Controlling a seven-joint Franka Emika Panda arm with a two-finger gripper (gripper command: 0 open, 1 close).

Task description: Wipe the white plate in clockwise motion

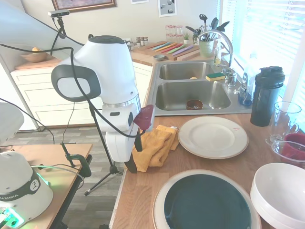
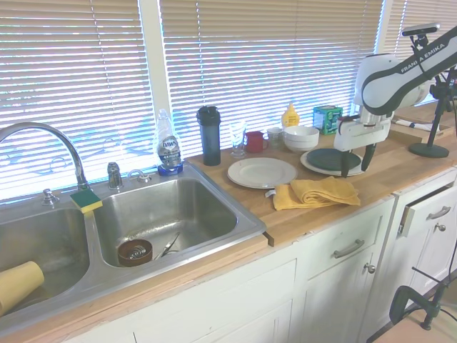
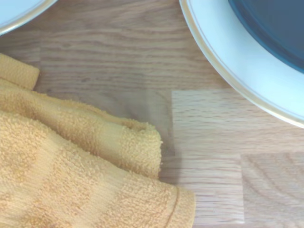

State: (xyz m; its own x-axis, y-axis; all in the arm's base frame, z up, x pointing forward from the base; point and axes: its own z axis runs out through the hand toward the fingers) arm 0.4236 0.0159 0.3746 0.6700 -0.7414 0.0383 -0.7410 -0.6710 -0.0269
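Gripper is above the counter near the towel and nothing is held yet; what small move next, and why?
Probably lower the gripper onto the yellow towel and close on it. It hangs open and empty over the towel's edge, between the towel and the teal plate. The white plate lies bare beside the towel, so wiping seems to need the towel in hand first.

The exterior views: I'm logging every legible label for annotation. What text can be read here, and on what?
"FRANKA EMIKA" on the white arm.
"Dawn" on the dish soap bottle.
"EMIKA", partly cut off, on the arm's base.
The green box and the yellow bottle carry print too small to read.
The wrist view shows no text.
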